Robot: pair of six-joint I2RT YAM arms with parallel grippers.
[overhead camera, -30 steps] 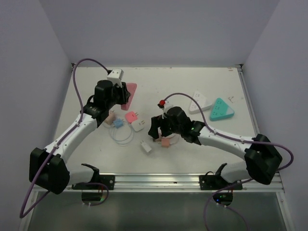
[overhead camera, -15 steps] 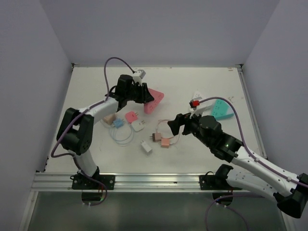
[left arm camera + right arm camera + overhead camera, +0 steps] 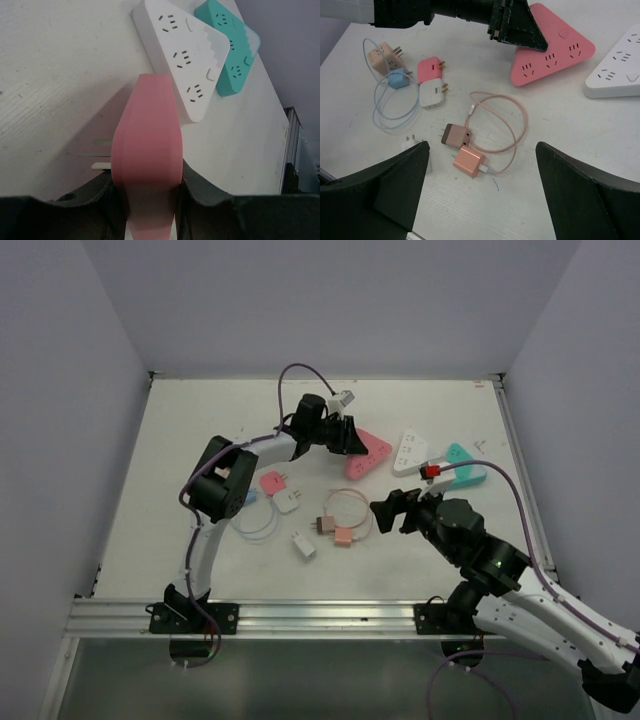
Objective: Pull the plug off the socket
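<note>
Fingers of the left hand (image 3: 150, 190) pinch one corner of the pink triangular power strip (image 3: 370, 455), at 1 o'clock from the counter's (image 3: 200, 420) middle; no plug shows in its sockets. Right hand (image 3: 395, 508) hangs spread at its 5 o'clock, over loose chargers (image 3: 469, 162). Risk: that narrow hold slipping, the strip swinging into the white strip (image 3: 182, 55) at 3 o'clock. White counter, grey walls (image 3: 320, 300).

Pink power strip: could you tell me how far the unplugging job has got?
Done, apparently: the pink power strip shows only empty sockets; loose plugs lie on the table. In hand: the left tool grips the strip. Left: releasing it; the right tool hangs open.
</note>
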